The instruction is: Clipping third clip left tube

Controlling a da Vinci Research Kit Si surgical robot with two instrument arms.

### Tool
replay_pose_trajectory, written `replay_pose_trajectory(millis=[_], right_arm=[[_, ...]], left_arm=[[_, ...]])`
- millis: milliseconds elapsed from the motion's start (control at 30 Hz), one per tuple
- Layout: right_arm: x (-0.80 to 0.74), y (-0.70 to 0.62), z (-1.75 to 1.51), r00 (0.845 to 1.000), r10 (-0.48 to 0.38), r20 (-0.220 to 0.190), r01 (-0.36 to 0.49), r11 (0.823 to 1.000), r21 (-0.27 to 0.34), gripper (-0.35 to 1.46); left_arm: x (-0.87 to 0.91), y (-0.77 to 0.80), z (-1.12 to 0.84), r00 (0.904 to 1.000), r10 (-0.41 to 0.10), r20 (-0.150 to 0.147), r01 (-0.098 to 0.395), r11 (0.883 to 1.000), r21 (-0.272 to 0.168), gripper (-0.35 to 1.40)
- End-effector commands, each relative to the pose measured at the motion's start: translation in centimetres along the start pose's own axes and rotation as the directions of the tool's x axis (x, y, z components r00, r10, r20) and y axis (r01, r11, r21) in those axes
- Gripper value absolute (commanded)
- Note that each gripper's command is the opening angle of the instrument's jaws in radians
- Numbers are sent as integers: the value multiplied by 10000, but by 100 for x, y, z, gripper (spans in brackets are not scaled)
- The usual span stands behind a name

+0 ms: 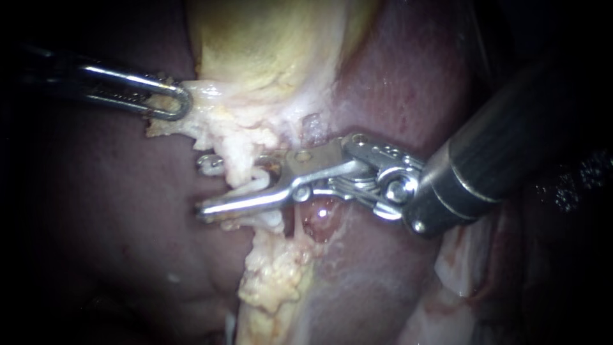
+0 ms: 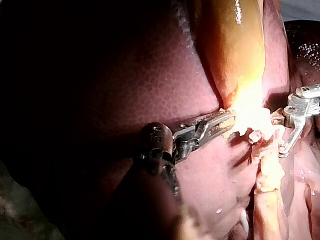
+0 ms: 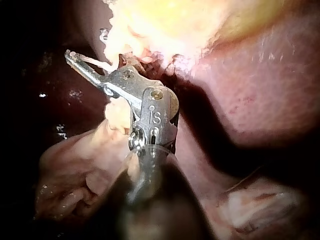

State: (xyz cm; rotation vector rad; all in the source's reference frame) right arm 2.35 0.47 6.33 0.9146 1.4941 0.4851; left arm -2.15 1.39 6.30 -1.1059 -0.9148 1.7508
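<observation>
left instrument: enters from the left, shaft nearly level and mostly in shadow; slim looped jaws closed together on the edge of the pale tissue.

right instrument: enters from the upper right on a thick dark shaft; bright hinged wrist bent over towards the left; two long jaws lying almost level, one above the other, parted with a clear gap between them.

tips near each other, not touching, left instrument's the higher.
</observation>
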Motion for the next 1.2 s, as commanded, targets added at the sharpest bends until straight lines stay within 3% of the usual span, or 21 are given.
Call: replay_pose_trajectory(millis=[33,233,467,600,1200], right_arm=[[0,-1,1,10000,-5,9,5,10000,14,41],[-1,-4,-3,10000,-6,21,6,10000,47,27],[-2,-6,-6,10000,-5,30,5,10000,71,-6],[-3,-8,-10,10000,-5,41,5,10000,99,-35],[-6,-6,-13,9996,274,18,-274,9996,111,-35]], left_arm=[[0,0,0,10000,2,-1,-2,10000,5,-35],[0,0,0,10000,2,0,-2,10000,4,-35],[0,0,0,10000,2,-1,-2,10000,5,-35],[0,0,0,10000,2,0,-2,10000,4,-35],[0,0,1,10000,1,-3,-1,10000,7,-35]])
